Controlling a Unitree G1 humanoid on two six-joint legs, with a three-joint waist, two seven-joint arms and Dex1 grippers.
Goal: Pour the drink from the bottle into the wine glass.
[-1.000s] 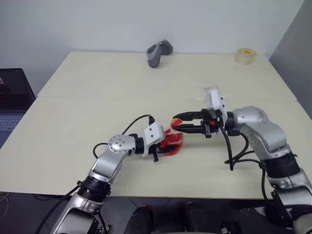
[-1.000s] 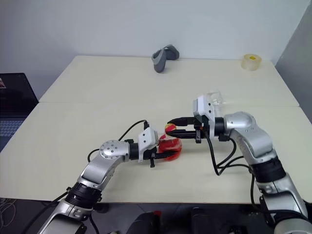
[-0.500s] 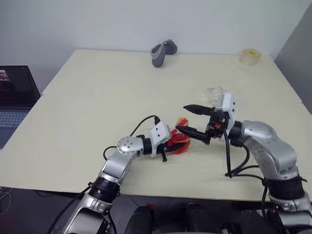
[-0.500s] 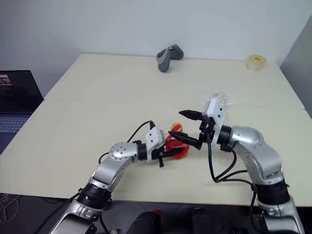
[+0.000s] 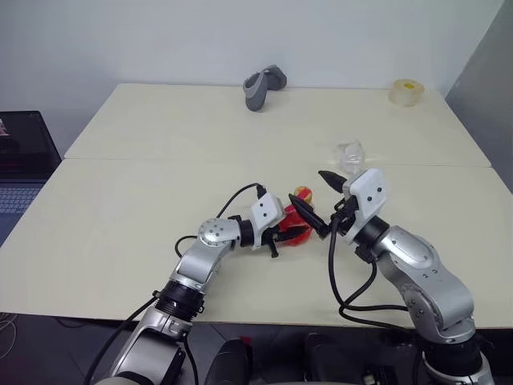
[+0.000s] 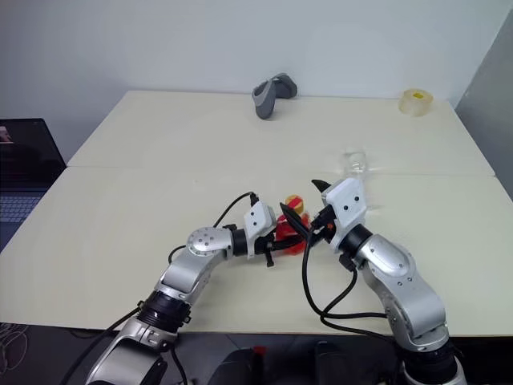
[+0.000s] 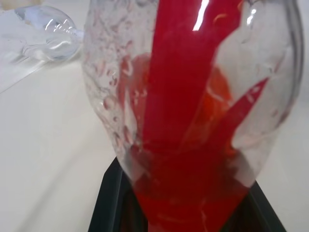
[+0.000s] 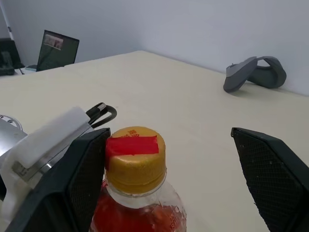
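bottle (image 5: 298,227) of red drink (image 7: 188,145) stands upright on the worktop (image 5: 160,144), clamped low in the left tool (image 5: 282,234), cap between the wide-open right tool's (image 8: 183,164) fingers, wine glass (image 5: 349,152) just beyond.

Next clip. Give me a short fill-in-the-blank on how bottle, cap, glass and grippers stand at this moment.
1. The left gripper is shut on the ____.
2. The bottle has its yellow cap still ____.
3. The right gripper has its jaws ____.
4. The wine glass holds no ____.

Missing: bottle; on; open; drink
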